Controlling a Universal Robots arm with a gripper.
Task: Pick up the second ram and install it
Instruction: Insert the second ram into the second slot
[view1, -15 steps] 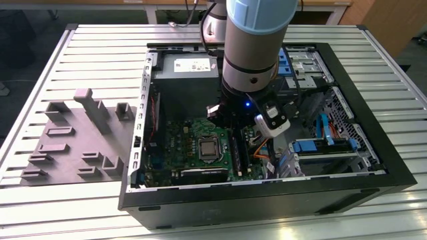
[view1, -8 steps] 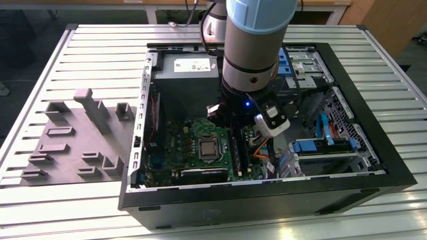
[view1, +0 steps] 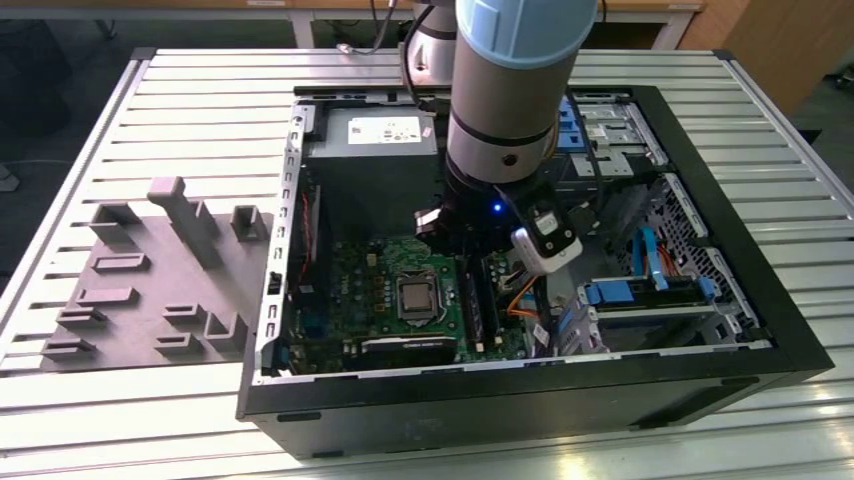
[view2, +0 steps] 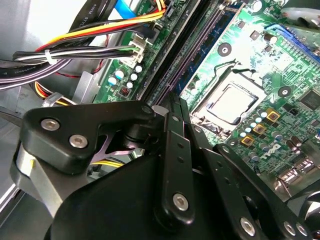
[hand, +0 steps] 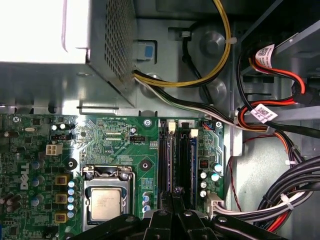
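Black linkages of the gripper (view2: 175, 102) are crowding the front of both wrist views, its two fingers drawn close together and pinching the second ram (hand: 176, 165), which is standing on edge in line with the long black slots (hand: 166, 160) of the green board (hand: 120, 135). Two white latches (hand: 171, 126) are showing at the slots' far ends; I cannot count the slots themselves for certain. One processor socket (hand: 105, 200) is sitting just beside the slots, and one bundle of cables (hand: 295, 185) is pressing in near their other side, so room is looking tight. In the exterior view, one arm (view1: 514, 90) is reaching down inside the open case (view1: 747, 330), well within its walls, while one grey fixture (view1: 147, 270) is lying on the slatted table (view1: 200, 90) to the exterior view's left.
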